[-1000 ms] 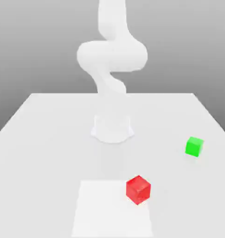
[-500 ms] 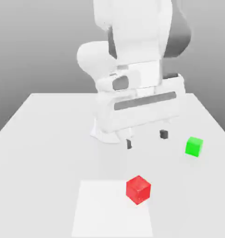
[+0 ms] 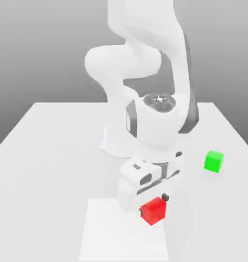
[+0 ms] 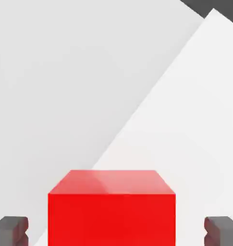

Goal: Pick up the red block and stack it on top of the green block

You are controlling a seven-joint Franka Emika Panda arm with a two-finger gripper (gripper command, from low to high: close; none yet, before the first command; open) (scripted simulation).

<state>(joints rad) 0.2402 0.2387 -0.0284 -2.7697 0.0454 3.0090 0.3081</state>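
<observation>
Claw [image 3: 153, 204] lowered about the red block [image 3: 154, 211], its two fingers [image 4: 11, 231] apart, one beside each of two opposite faces. Gaps separate both fingers from the block in the hand view; no grip is made. The block sits at the edge of a pale rectangular patch [image 3: 120, 235] on the tabletop [image 3: 44, 184]. The green block [image 3: 213, 161], intended base of the stack, stands well apart, toward the exterior view's right and nearer the robot's base [image 3: 115, 146]. Step in hand, as judged: alignment for the grasp, with lifting and stacking yet to be done. The next move calls for closing evenly on the red faces, then raising the block straight up before carrying it across. Uneven contact could turn the block or push it sideways.
</observation>
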